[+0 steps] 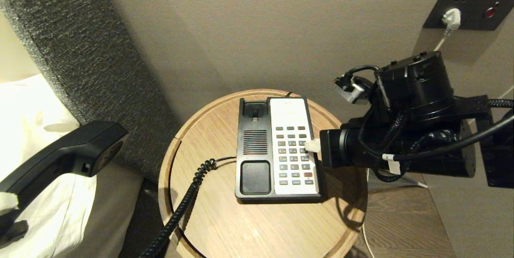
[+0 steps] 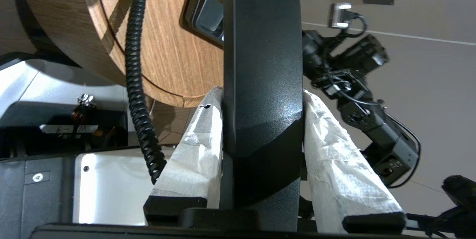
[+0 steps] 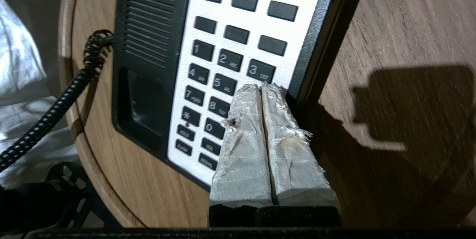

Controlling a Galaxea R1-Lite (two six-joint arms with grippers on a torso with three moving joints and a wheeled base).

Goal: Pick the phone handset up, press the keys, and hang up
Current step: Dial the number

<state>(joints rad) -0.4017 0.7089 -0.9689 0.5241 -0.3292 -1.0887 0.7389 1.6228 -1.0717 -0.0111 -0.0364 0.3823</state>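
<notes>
The black phone handset [image 1: 64, 157] hangs in the air left of the table, off its cradle. My left gripper [image 2: 262, 96] is shut on it, one white-wrapped finger on each side of the bar [image 2: 262, 64]. Its coiled cord [image 1: 188, 198] runs down to the phone base [image 1: 255, 145] on the table. My right gripper [image 1: 312, 145] is shut, its two wrapped fingers pressed together. The tips [image 3: 260, 87] rest on the right column of the keys [image 3: 219, 57], just below the 3 key. The empty cradle [image 1: 255, 111] shows at the base's far end.
The phone sits on a round wooden side table [image 1: 249, 226] with a raised rim. A grey headboard [image 1: 80, 49] and white bedding [image 1: 40, 109] lie to the left. A wall socket with a white plug [image 1: 451, 19] is at the back right.
</notes>
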